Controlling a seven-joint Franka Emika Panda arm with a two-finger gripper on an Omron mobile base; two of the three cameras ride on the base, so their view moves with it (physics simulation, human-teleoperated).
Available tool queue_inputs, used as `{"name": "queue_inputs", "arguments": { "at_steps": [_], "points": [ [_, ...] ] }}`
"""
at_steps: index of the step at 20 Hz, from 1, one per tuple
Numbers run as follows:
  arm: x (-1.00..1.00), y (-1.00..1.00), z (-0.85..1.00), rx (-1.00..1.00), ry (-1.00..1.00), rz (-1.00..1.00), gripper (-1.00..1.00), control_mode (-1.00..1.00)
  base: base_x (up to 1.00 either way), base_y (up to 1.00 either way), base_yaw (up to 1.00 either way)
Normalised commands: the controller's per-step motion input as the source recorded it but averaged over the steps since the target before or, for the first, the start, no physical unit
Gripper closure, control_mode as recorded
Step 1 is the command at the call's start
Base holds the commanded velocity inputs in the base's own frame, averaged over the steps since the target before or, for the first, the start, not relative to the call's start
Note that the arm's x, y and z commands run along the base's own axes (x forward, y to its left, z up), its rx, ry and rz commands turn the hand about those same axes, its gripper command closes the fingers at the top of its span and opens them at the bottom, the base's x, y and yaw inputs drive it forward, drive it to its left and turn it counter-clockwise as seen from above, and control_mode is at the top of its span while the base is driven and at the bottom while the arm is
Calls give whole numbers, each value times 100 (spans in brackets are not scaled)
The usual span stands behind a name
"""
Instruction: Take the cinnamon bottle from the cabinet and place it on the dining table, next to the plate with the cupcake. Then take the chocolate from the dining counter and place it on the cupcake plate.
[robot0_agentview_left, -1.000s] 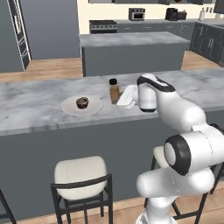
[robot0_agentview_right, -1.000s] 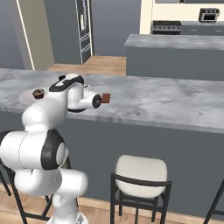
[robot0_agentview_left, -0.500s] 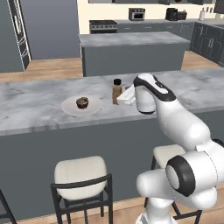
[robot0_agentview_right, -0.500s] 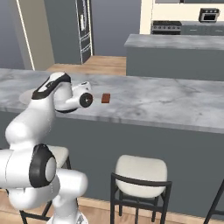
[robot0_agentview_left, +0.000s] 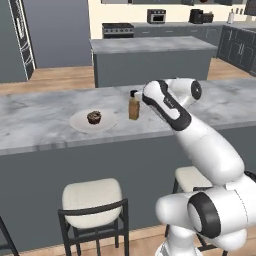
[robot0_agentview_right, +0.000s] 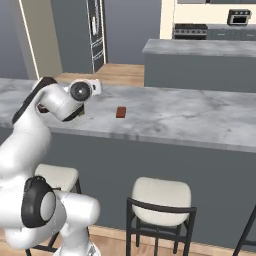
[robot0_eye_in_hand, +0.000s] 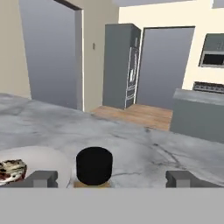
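Two task items remain apart: the slim clear cinnamon bottle (robot0_agentview_left: 133, 106) with black cap stands upright just right of the round off-white plate (robot0_agentview_left: 93, 121), between the spread, empty fingers (robot0_eye_in_hand: 42, 179) of the gripper (robot0_eye_in_hand: 110, 179). Next, the small reddish-brown chocolate block (robot0_agentview_right: 120, 112), probably light and rigid, suits a pinch across its short sides.

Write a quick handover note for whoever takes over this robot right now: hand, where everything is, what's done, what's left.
Hand: open, holding nothing, fingers either side of the bottle cap.
Bottle: upright on the dining table, just beside the plate, not touching it.
Cupcake: on the plate.
Chocolate: lying on the marble top, away from the plate, untouched.
Done: bottle placed next to the plate.
Left: back the hand off the bottle, pick up the chocolate, set it on the plate by the cupcake.
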Motion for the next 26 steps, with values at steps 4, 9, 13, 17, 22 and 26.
{"name": "queue_inputs", "arguments": {
  "at_steps": [4, 9, 13, 17, 22, 26],
  "points": [
    [-21, -53, 100, -4, 40, -27, -100, -100, 0, 0, 0],
    [-12, -75, 68, -5, 59, -33, -100, -100, 0, 0, 0],
    [-26, -100, -41, -13, 54, -23, -100, -100, 0, 0, 0],
    [-4, -69, -100, -4, 44, -4, -100, -100, 0, 0, 0],
    [0, -29, -94, 0, 22, 1, -100, -100, 0, 0, 0],
    [3, 0, -61, 1, 0, 8, -100, -100, 0, 0, 0]
  ]
}}
